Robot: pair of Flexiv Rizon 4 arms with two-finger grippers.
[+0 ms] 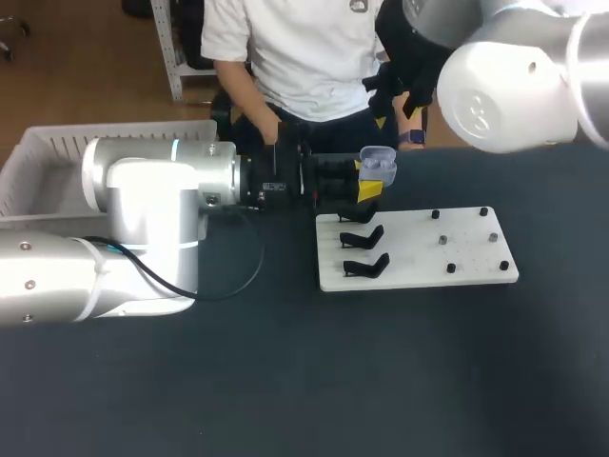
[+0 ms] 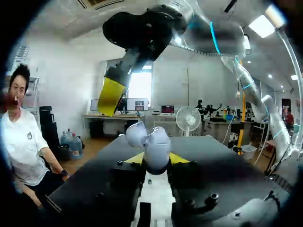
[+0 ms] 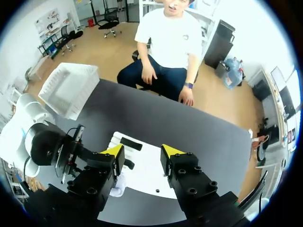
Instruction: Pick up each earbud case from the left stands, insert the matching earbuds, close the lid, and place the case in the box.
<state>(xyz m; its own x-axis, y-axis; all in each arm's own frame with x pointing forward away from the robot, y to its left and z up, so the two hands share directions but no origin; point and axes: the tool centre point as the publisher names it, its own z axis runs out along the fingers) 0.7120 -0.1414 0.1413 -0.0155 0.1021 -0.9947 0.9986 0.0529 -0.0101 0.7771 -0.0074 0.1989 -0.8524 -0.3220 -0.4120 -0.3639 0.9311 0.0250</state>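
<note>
My left gripper (image 1: 371, 181) is shut on a pale earbud case (image 1: 379, 164), held just behind the white board (image 1: 419, 257) with its lid up. In the left wrist view the case (image 2: 154, 144) sits upright between the yellow fingertips (image 2: 135, 158). Three black stands (image 1: 364, 238) on the board's left side hold nothing. Small dark and grey pieces (image 1: 443, 241) dot its right side. My right gripper (image 3: 142, 151) hangs open and empty high above the board (image 3: 147, 175) and the held case (image 3: 118, 185). One of its fingertips (image 2: 112, 94) shows above the case.
A white basket (image 1: 57, 157) stands at the table's back left, behind my left arm. A person sits at the far edge, one hand (image 3: 185, 97) resting at the table's rim. My right arm's big joint (image 1: 514, 86) hangs over the back right.
</note>
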